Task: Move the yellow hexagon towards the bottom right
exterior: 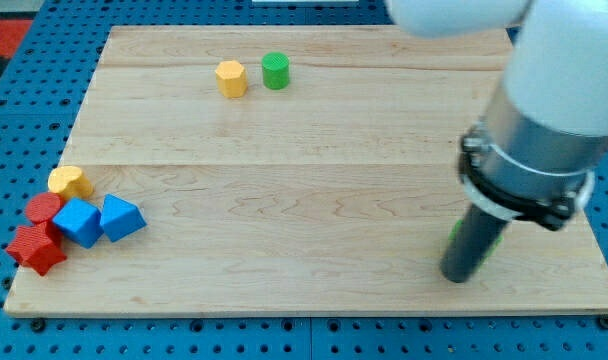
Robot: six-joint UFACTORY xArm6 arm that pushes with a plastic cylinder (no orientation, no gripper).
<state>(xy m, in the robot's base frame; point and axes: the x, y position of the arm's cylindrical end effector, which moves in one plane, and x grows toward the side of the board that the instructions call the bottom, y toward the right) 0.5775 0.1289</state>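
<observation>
Camera view: yellow hexagon block (231,78) near top edge of pale wooden board (314,230), left of centre, just beside green cylinder block (275,71) on its right.

My tip (458,275) near bottom right corner, well apart from hexagon; bare rod, no jaws to open or close. Sliver of green block (454,233) shows behind rod.

Bottom left corner: second yellow block (70,182), two red blocks (39,240), two blue blocks (99,220) clustered.

Risk: off-centre push nudges green cylinder along too, or wrong yellow block gets picked.

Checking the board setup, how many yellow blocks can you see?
2: a yellow hexagon near the view's top beside the green block, and a yellow block atop the left cluster.
</observation>
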